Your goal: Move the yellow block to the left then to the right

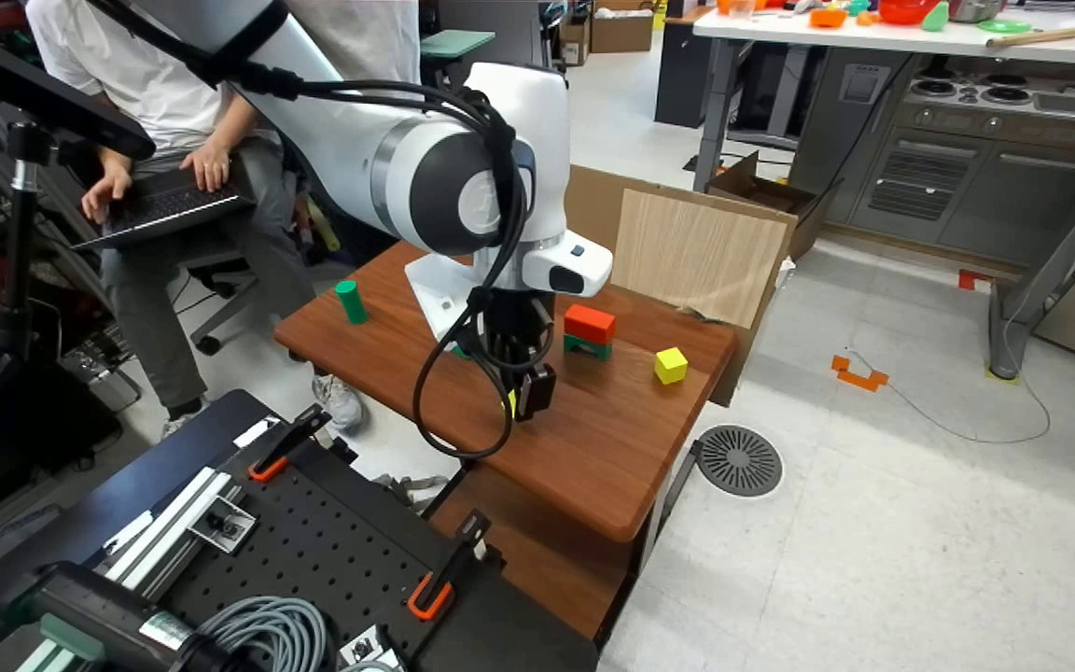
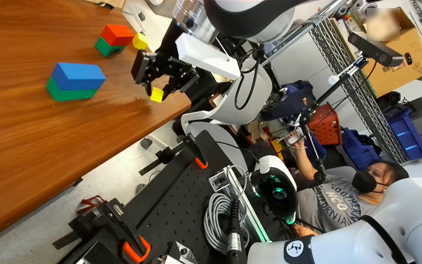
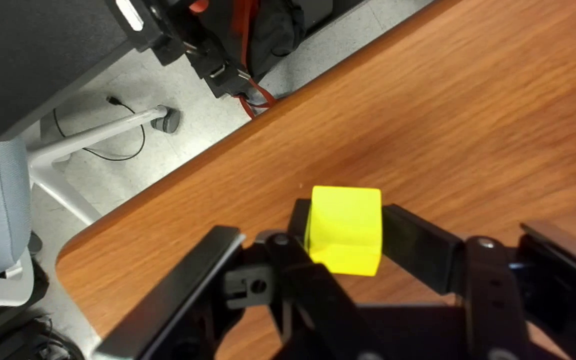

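Observation:
A bright yellow block [image 3: 345, 225] sits between the two black fingertips of my gripper [image 3: 346, 217] in the wrist view, with a finger against each side. My gripper [image 2: 158, 90] is shut on this yellow block [image 2: 156, 95] low over the brown table [image 2: 50, 139], near its corner. The block does not touch the wood. In an exterior view only a sliver of the held block [image 1: 510, 401] shows beside the fingers. Another yellow block of similar size [image 1: 671, 365] stands on the table; it also shows [image 2: 140, 41] beyond the gripper.
A red block [image 1: 590, 323] lies on a green arch [image 1: 588, 349] near the second yellow block. A blue block [image 2: 78, 76] lies on a green one [image 2: 72, 94]. A green cylinder [image 1: 351, 302] stands toward the table's far end. A black breadboard [image 1: 314, 523] with clamps adjoins the table.

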Action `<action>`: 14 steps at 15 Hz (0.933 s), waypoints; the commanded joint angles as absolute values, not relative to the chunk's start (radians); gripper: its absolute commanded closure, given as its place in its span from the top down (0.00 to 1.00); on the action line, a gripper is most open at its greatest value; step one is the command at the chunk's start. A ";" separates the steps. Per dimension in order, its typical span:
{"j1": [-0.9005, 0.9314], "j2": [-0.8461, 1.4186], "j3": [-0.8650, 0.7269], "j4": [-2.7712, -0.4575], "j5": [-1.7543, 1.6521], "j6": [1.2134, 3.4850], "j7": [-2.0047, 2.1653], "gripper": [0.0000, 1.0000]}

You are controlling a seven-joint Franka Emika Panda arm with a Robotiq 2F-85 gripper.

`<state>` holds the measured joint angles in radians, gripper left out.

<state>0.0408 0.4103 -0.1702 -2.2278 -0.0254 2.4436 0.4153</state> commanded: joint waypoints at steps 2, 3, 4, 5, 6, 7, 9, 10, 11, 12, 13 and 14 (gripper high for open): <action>0.002 0.427 -0.199 -2.172 -0.036 2.372 0.419 0.14; -0.006 0.442 -0.207 -2.156 -0.036 2.367 0.422 0.14; -0.009 0.454 -0.214 -2.142 -0.037 2.365 0.428 0.14; -0.015 0.472 -0.217 -2.125 -0.035 2.360 0.427 0.14; -0.013 0.493 -0.227 -2.107 -0.048 2.361 0.441 0.14; -0.012 0.512 -0.234 -2.088 -0.054 2.353 0.449 0.14; -0.009 0.546 -0.244 -2.055 -0.060 2.350 0.458 0.14; -0.003 0.565 -0.251 -2.039 -0.069 2.355 0.468 0.14; 0.004 0.584 -0.259 -2.024 -0.081 2.357 0.480 0.14; 0.010 0.603 -0.266 -2.007 -0.096 2.359 0.491 0.14; 0.012 0.617 -0.268 -1.995 -0.103 2.359 0.496 0.14; 0.013 0.621 -0.266 -1.986 -0.112 2.349 0.496 0.14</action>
<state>-0.0047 0.5664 -0.2501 -2.0508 -0.0773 2.3783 0.4627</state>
